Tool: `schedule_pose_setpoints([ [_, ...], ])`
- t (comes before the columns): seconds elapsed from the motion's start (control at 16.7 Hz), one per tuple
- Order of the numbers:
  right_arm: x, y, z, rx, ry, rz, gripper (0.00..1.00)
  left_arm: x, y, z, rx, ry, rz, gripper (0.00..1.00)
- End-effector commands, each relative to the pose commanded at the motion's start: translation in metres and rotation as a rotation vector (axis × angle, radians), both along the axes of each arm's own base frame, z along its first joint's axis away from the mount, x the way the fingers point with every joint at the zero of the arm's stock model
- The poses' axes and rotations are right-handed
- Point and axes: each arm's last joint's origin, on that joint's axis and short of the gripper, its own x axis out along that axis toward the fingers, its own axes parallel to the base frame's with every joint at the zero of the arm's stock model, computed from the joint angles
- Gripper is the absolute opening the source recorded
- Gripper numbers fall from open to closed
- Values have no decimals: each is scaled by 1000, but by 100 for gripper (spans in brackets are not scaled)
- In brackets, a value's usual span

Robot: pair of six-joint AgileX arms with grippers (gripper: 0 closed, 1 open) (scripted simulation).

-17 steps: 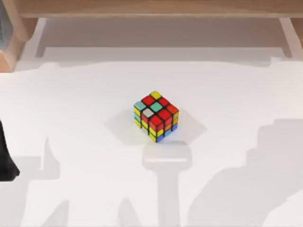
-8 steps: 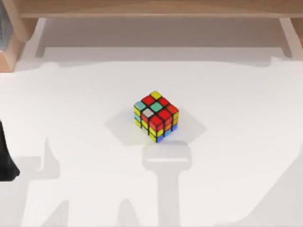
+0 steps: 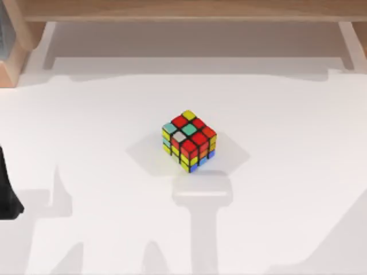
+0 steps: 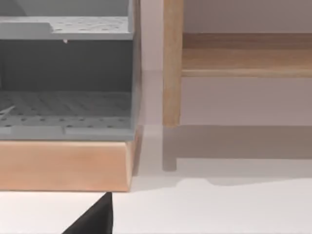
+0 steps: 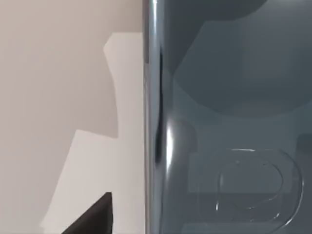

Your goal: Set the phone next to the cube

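Note:
The cube (image 3: pixel 188 140), with black edges and mixed red, yellow, teal and orange stickers, stands alone near the middle of the white table (image 3: pixel 275 120). In the right wrist view the phone (image 5: pixel 229 117), a glossy dark grey-blue slab, looms very close to the camera, one long edge running straight up the picture over the white table. A black part of my right gripper (image 5: pixel 92 217) sits beside that edge. My left arm (image 3: pixel 7 192) is parked at the table's left edge, and a black part of my left gripper (image 4: pixel 95 218) pokes in low in the left wrist view.
A wooden shelf frame (image 3: pixel 183 10) runs along the back of the table. At the back left stands a grey perforated rack (image 4: pixel 66 105) on a wooden base (image 4: pixel 63 165).
The large shadow on the right side of the table has shrunk away toward the lower right corner. The cube and the left arm have not moved.

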Motion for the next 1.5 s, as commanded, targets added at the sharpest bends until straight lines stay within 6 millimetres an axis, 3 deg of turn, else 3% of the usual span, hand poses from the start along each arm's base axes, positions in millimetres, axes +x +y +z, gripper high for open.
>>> schedule_pose_setpoints([
  [0.24,1,-1,-30,-2,-3,0,100,0,0,0,0,0,0,100],
  [0.48,1,-1,-34,0,-1,0,100,0,0,0,0,0,0,100],
  [1.26,1,-1,-34,0,-1,0,2,0,0,0,0,0,0,100],
  [1.5,1,-1,-34,0,-1,0,0,0,0,0,0,0,0,100],
])
